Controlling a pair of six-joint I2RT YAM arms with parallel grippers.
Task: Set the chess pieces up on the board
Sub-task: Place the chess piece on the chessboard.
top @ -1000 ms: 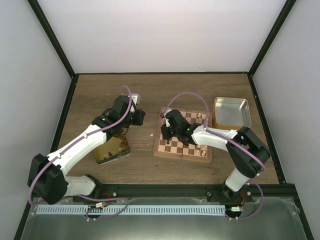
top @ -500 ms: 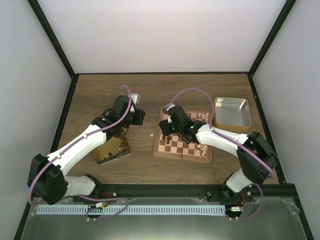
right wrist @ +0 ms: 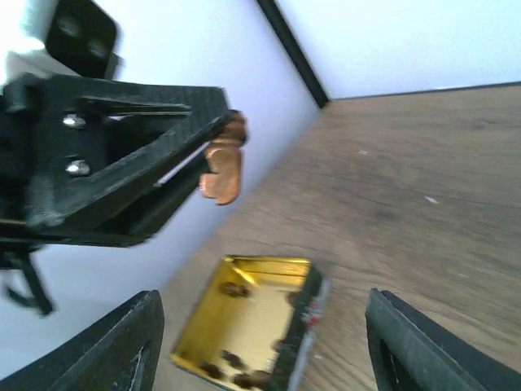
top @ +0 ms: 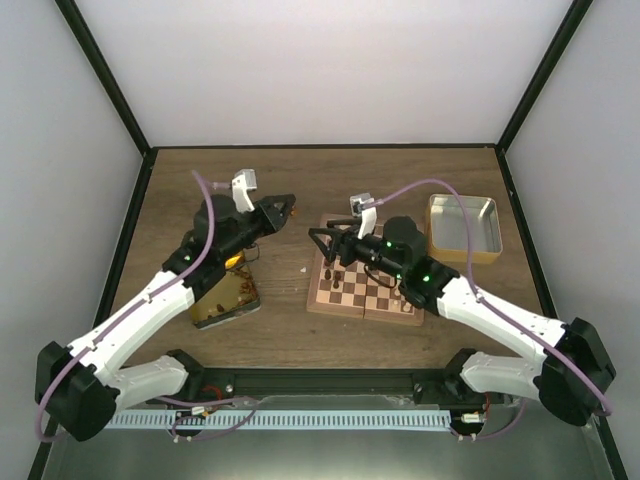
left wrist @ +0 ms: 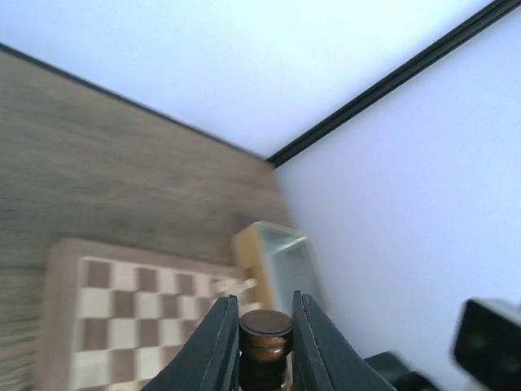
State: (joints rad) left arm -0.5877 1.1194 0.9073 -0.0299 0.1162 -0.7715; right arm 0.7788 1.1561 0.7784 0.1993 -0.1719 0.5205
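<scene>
My left gripper point(top: 288, 207) hovers left of the board point(top: 385, 302), shut on a dark brown chess piece point(left wrist: 264, 335); the piece's round top shows between the two fingers. The same piece point(right wrist: 223, 168) appears in the right wrist view, pinched at the tip of the left jaws. My right gripper point(top: 322, 247) is open and empty over the board's left edge, facing left toward the gold tin point(right wrist: 244, 314). Several dark and pale pieces point(top: 336, 271) stand on the board point(left wrist: 122, 322).
The shiny gold tin point(top: 224, 298), with dark pieces lying in it, sits left of the board under the left arm. A silver tin point(top: 464, 226) stands at the board's far right corner. Black frame rails edge the table.
The right gripper has opened, lifted off the board's left part and swung to face left. The left gripper has risen and turned toward the board with its piece.
</scene>
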